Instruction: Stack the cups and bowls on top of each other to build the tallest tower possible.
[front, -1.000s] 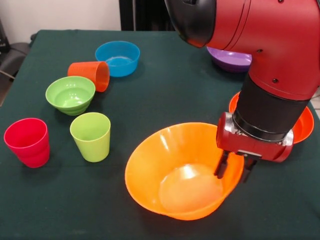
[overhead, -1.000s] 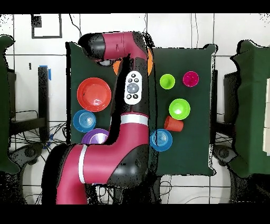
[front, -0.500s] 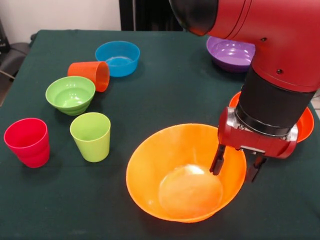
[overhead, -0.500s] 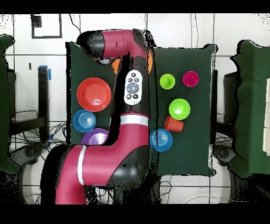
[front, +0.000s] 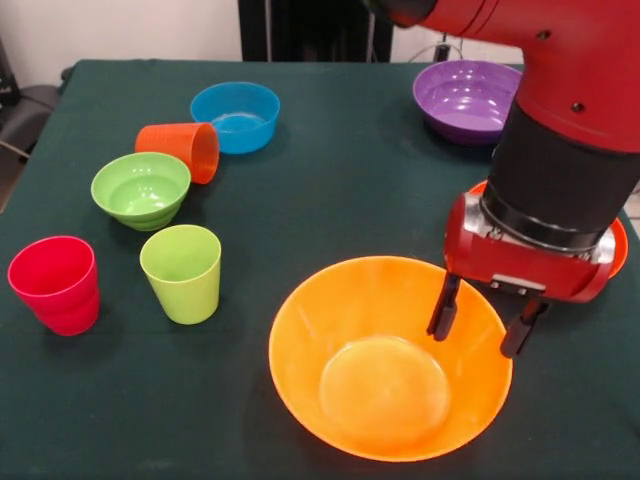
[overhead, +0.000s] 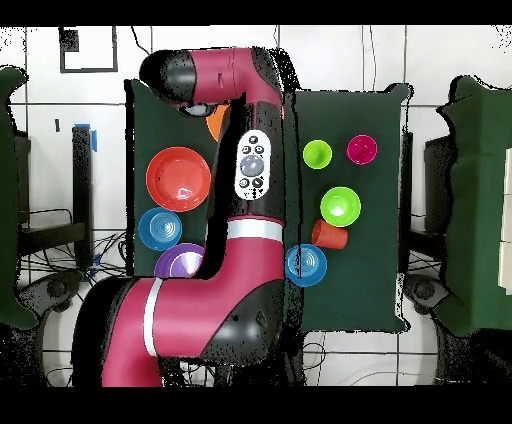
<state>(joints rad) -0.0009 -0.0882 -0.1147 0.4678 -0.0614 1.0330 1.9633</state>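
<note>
Nearest the camera in the front view, the big yellow-orange bowl sits upright on the green bench, mouth up. The hand hangs over its right rim with fingers spread apart and pointing down; one finger lies inside the rim line, the other outside, and nothing is pinched between them. Whether a fingertip touches the bowl cannot be told. At the left stand the pinkish red cup and the lime green cup, both upright with mouths up, near each other but apart. Behind the hand, the wide red-orange bowl is mostly hidden by the arm. Farther back on the left rests the small green bowl, and just beyond it the orange cup lies on its side, long axis running across the bench, mouth facing right. Beyond that sits a small blue bowl; the wide purple bowl sits at the far right. The overhead view shows a second small blue bowl.
</note>
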